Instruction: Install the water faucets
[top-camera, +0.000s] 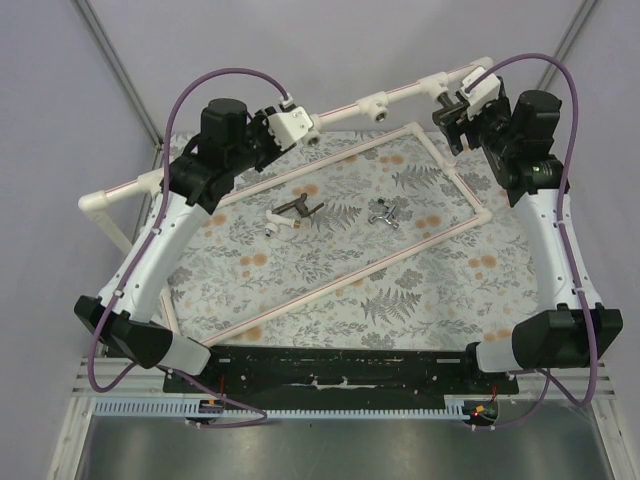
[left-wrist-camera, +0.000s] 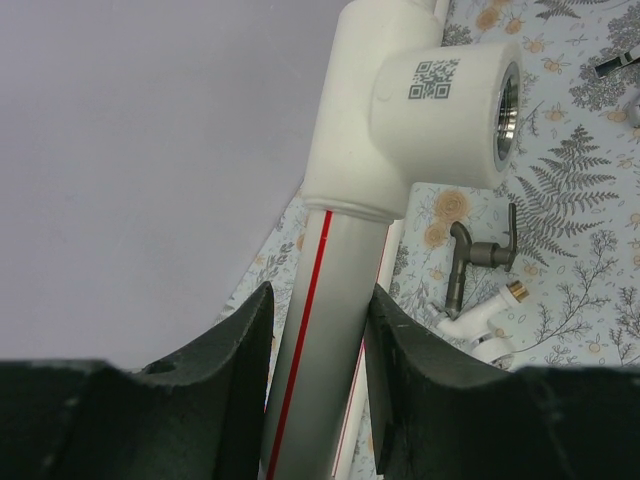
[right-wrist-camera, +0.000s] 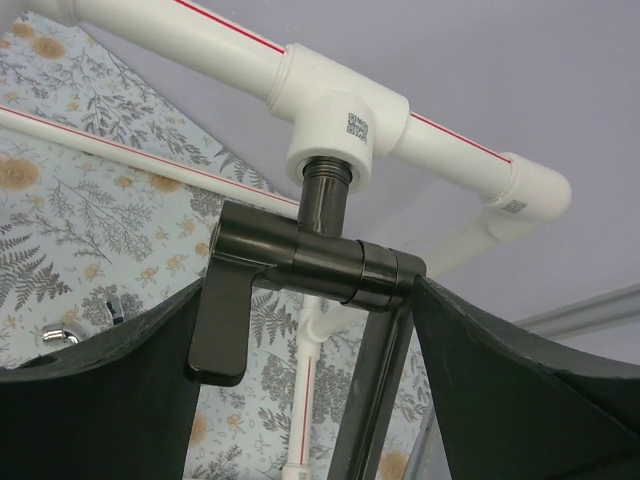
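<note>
A dark L-shaped faucet (right-wrist-camera: 320, 260) sits with its threaded stem in a tee socket (right-wrist-camera: 345, 130) of the raised white pipe frame (top-camera: 400, 92), its long tube spout pointing down. My right gripper (right-wrist-camera: 308, 292) stands open around its body, one finger beside the lever and the other at the cap end. My left gripper (left-wrist-camera: 320, 340) is shut on the frame's pipe below another tee socket (left-wrist-camera: 440, 100), which is empty. A shorter dark faucet, a white one with a brass end and a silver cross-handled faucet (top-camera: 385, 214) lie on the floral mat.
A rectangle of white pipe (top-camera: 330, 285) lies flat on the floral mat (top-camera: 420, 300) around the three loose faucets. The raised pipe frame runs diagonally from the left edge to the back right. Grey walls stand behind.
</note>
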